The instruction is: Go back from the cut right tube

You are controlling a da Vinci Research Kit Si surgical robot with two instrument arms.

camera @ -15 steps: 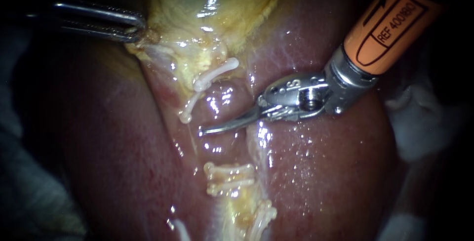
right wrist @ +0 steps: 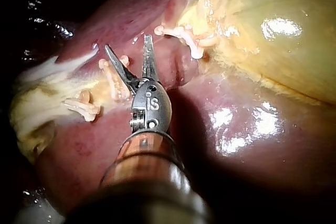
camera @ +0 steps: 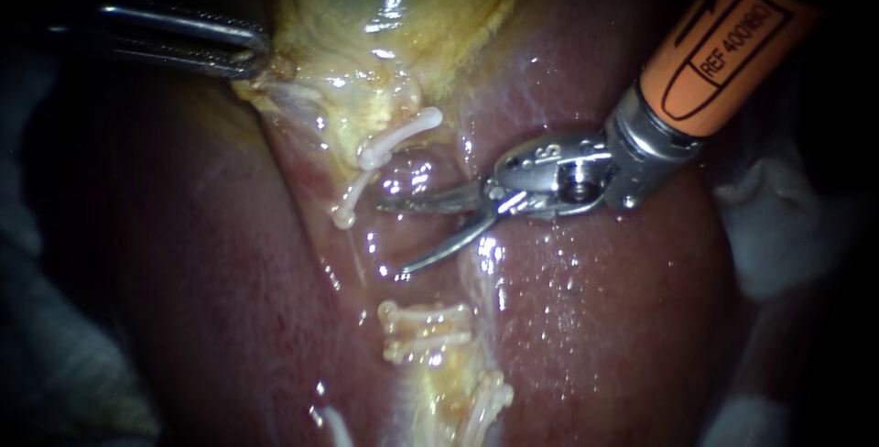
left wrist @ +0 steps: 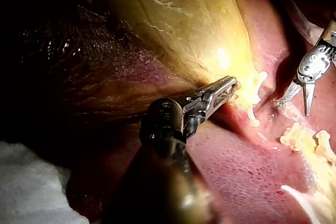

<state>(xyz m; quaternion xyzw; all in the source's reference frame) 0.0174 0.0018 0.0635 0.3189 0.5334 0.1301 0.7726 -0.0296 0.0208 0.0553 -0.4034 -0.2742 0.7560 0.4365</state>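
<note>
Looking through the endoscope, I see my right tool (camera: 392, 237) coming in from the upper right, its jaws spread wide with nothing between them. They sit in the gap between the upper clips (camera: 398, 140) and the lower clips (camera: 426, 328), over the liver (camera: 595, 319). I judge that gap to be where the tube (camera: 438, 383) was parted, with its lower stump running on under the lower clips. I cannot be sure this is the right one. Open and empty like this, the tool should slide back along its shaft without dragging anything. My left tool (camera: 256, 51) is closed on the gallbladder (camera: 403, 7) at its yellow edge, I think to hold the field stretched and the clips exposed.

From the left wrist, that grip reads the same: both jaws pinch the yellow edge just beside the upper clips. The right tool stands apart, beyond them.

From the right wrist, the open jaws straddle bare tissue, one blade close to a lower clip. That is the snag to mind when backing out.
</note>
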